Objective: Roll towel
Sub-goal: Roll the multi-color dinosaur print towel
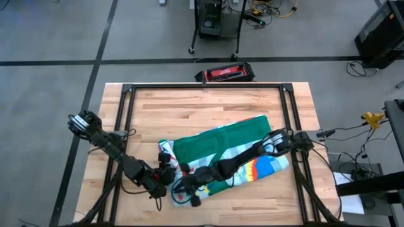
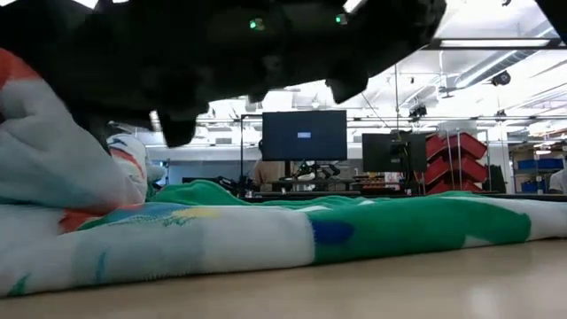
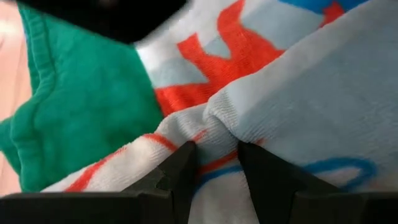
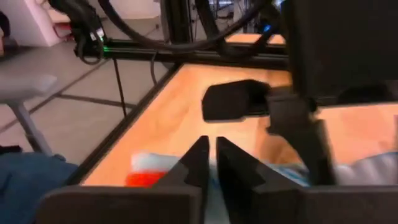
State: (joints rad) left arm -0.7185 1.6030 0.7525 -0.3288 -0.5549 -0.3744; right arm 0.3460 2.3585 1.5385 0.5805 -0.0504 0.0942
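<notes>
**Soft dinosaur towel, partly folded, with both grippers at its near-left end**

On the left side, the left gripper [image 1: 165, 171] is at the near-left corner of the towel [image 1: 214, 146]. In the left wrist view its two dark fingers [image 3: 180, 171] pinch a raised fold of the cloth between them. The fabric there is a fine, soft knit, pale blue-white with red-orange shapes and a blue outline, and next to it is the solid green border with a stitched hem.

The towel lies on the near half of the wooden table [image 1: 208, 104], which is made of light planks with visible grain. It lies diagonally. A plain green band covers about the far half of it, and the printed face shows at the near-right end, with blue, yellow and orange patches. In the low view the cloth makes a long, low, thick mound, and at the left it is bunched up higher.

The right gripper [image 1: 189, 192] reaches across the towel to its near-left end, just beside the left gripper. Its fingers [image 4: 198, 163] are pressed together. Whether a thin bit of cloth is caught between them, I cannot tell.

A black metal frame [image 1: 205, 86] runs around the table. A flat red and black case [image 1: 226, 73] lies on the floor beyond the far edge. The dark arms hide the upper part of the low view; behind them are dark monitors [image 2: 304, 135] and red bins [image 2: 456, 157].
</notes>
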